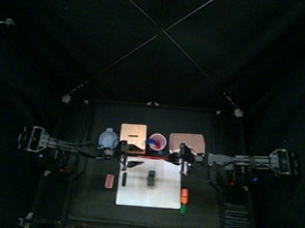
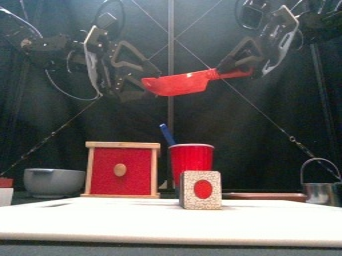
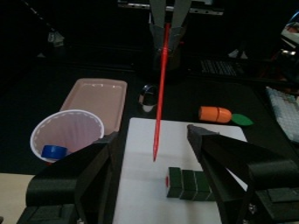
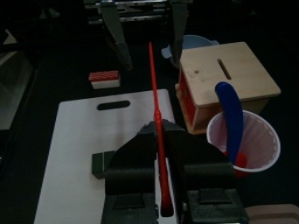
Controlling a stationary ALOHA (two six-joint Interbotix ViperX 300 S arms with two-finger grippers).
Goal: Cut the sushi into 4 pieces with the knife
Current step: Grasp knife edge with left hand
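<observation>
A red toy knife [image 2: 181,82] hangs level in the air, high above the table. My right gripper [image 4: 162,144] is shut on its handle end [image 2: 234,70]. My left gripper [image 3: 152,138] faces it with its jaws wide open, the blade tip [image 4: 149,45] between them and not pinched. Below, the dark green sushi roll [image 3: 191,182] lies whole on the white cutting board [image 3: 140,140]. In the front view the roll's end [image 2: 201,189] shows white with a red centre. The top view puts both grippers over the board's back edge [image 1: 150,160].
Along the back stand a blue-grey bowl [image 1: 108,138], the wooden box with red drawer front [image 2: 122,168], a red cup [image 2: 191,160] holding a blue knife [image 2: 167,133], and the pink tray [image 1: 186,143]. A red-and-white toy [image 4: 105,80] lies left of the board, an orange toy [image 3: 214,114] right. The metal cutter [image 2: 318,190] stands far right.
</observation>
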